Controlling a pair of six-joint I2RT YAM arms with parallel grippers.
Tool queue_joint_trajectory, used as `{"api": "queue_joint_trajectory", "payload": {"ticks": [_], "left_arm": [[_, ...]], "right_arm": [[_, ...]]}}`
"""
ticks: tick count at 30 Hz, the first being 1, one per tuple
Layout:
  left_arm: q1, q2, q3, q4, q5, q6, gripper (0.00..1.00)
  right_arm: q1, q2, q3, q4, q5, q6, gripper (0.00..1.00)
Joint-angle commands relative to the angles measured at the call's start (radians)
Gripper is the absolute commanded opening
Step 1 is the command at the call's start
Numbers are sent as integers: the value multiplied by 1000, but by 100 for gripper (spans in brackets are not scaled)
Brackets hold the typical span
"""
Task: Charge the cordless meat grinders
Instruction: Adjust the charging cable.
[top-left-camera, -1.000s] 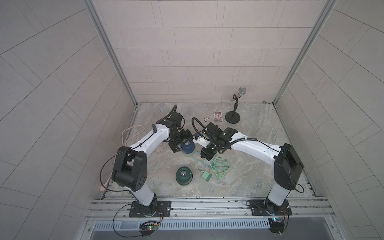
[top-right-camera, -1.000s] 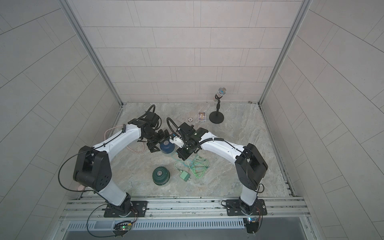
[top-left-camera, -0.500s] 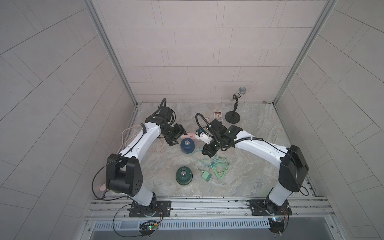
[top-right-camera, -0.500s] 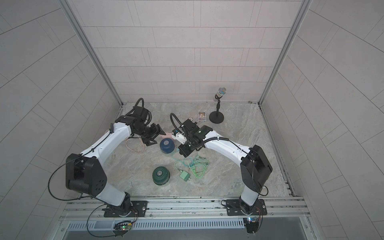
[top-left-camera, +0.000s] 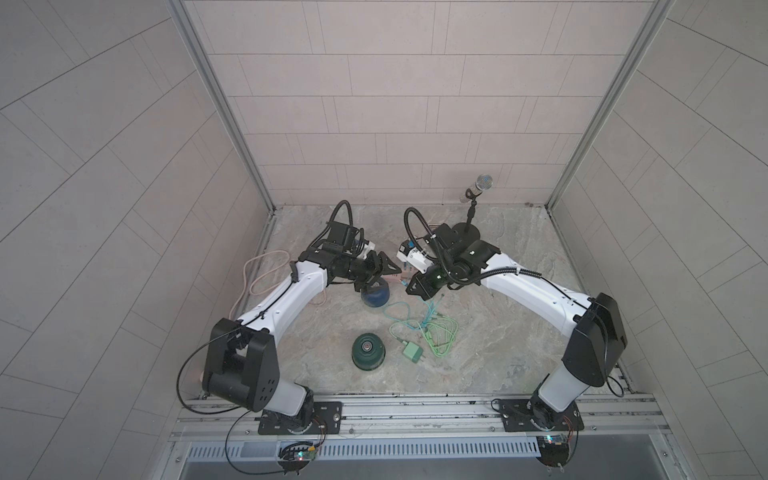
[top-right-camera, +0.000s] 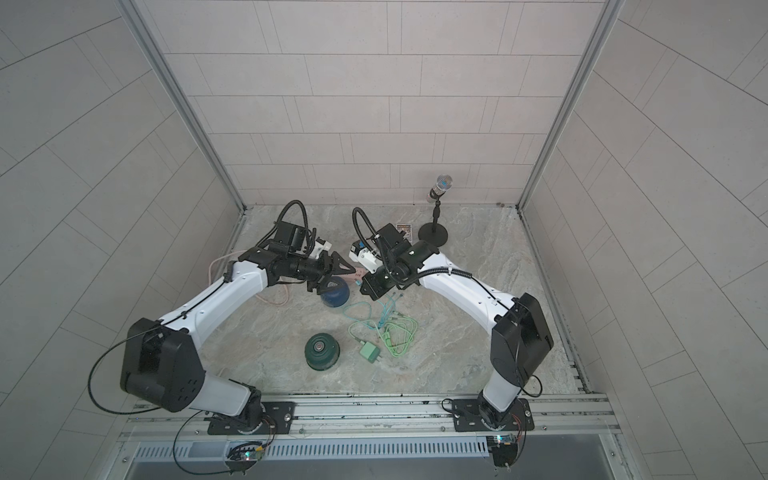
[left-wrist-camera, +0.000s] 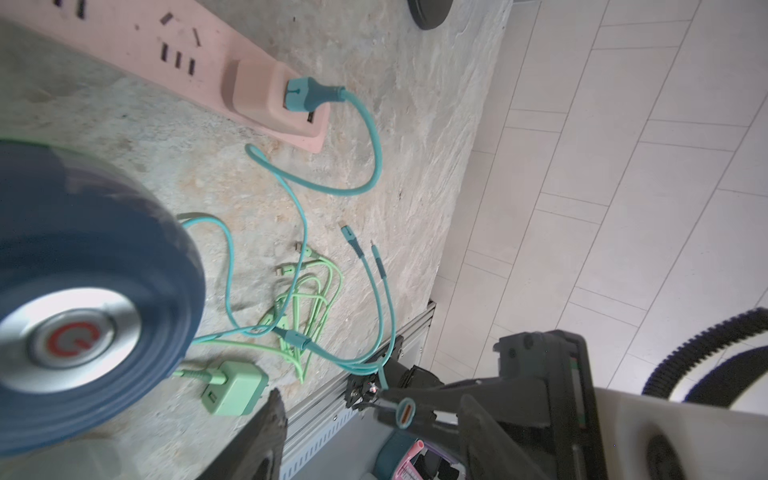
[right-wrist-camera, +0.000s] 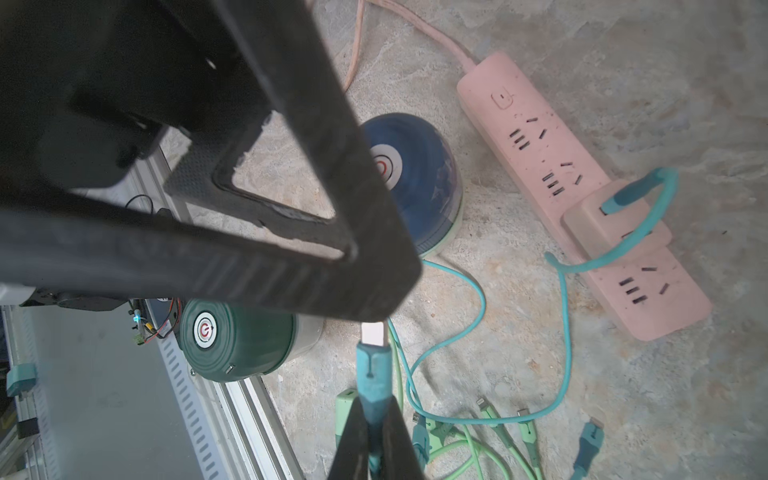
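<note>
The right gripper (right-wrist-camera: 374, 409) was clamped on a teal cable plug (right-wrist-camera: 374, 365). The left gripper (top-left-camera: 378, 279) had its black jaws apart facing that plug, with the dark blue dome-shaped meat grinder (top-left-camera: 376, 296) off to the side, beside the pink plastic power strip (right-wrist-camera: 540, 166). The dark green dome-shaped grinder (top-left-camera: 367, 351) sat apart, nearer the metal rail (top-left-camera: 415, 401)

Pale grey tiled far wall (top-left-camera: 395, 104) closing off back; matching left wall (top-left-camera: 104, 166) and right wall (top-left-camera: 685, 187) slanting outward. Metal corner posts (top-left-camera: 220, 104) running down to bench (top-left-camera: 498, 332), its surface showing beige-grey marbled stone pattern. Aluminium rail (top-left-camera: 415, 405) lining near edge, slotted grey strip (top-left-camera: 415, 451) lying nearer still. Soft even light falling, casting faint shadows.
</note>
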Motion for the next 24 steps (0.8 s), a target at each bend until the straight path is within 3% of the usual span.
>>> {"api": "queue_joint_trajectory", "payload": {"ticks": [1,9,18,24], "left_arm": [[-23,0,-19,145,44,-57,67],[-39,-20,-105,267,68,-131,50],[-47,-24,-116,293,86,-143,29],[-48,-30,-129,302,90,-148,25]], "right_arm": [[3,-30,22,7,-23,14,7],[1,-38,16,29,-23,44,7],[0,-36,11,29,-23,47,7],[-8,-33,7,28,-22,56,7]]}}
